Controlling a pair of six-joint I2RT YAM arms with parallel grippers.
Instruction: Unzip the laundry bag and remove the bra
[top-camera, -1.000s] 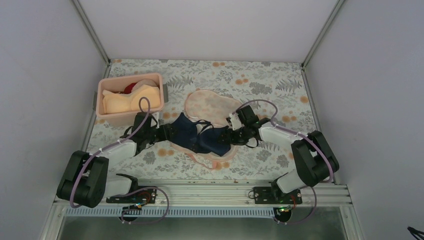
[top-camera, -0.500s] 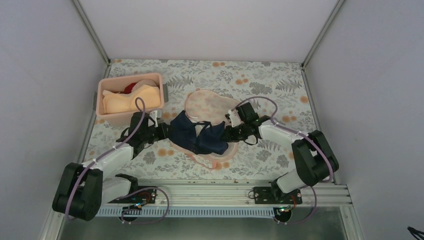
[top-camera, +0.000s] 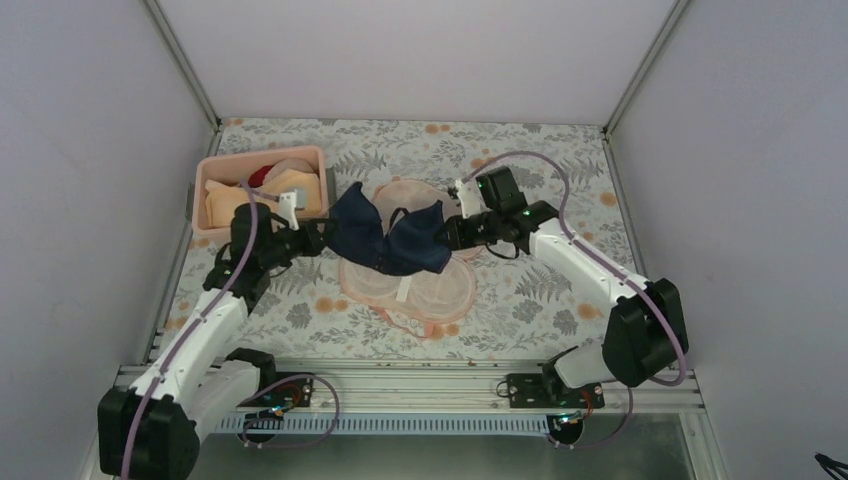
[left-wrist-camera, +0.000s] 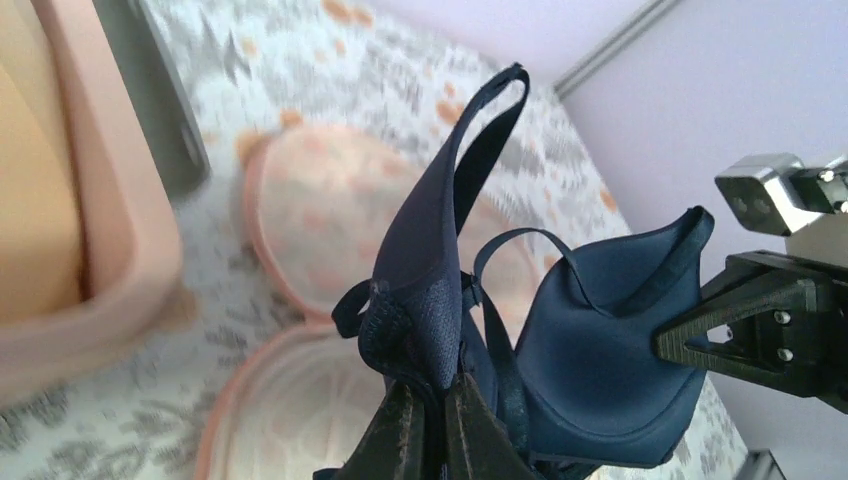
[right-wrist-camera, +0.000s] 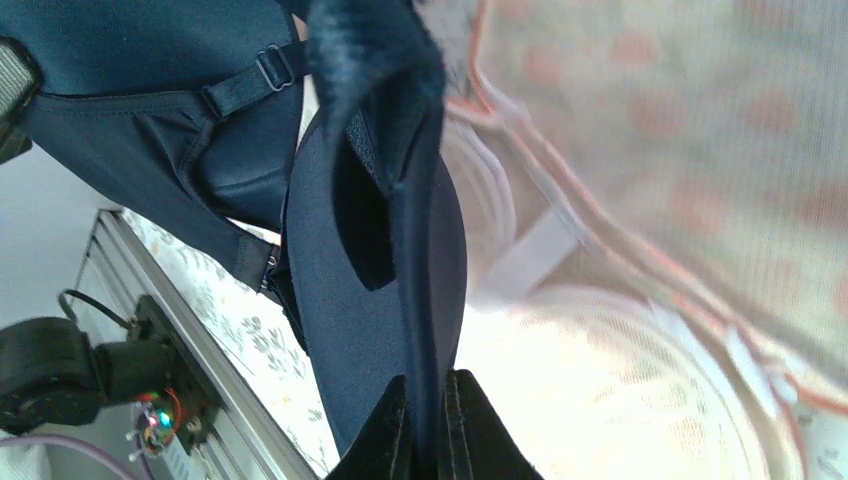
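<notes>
The dark navy bra hangs stretched in the air between my two grippers, above the laundry bag. The bag is peach-pink mesh and lies flat and open on the floral table. My left gripper is shut on the bra's left wing. In the left wrist view its jaws pinch the navy fabric, with the bag below. My right gripper is shut on the right wing. The right wrist view shows its jaws clamping the bra's edge over the mesh.
A rigid pink bin stands at the back left, close to my left arm, and holds a peach bra and a red garment. Grey walls enclose the table on three sides. The metal rail runs along the near edge.
Both grippers have shut on the bra's ends. They have lifted it off the bag and carried it toward the far side of the table, with both arms reaching further out.
</notes>
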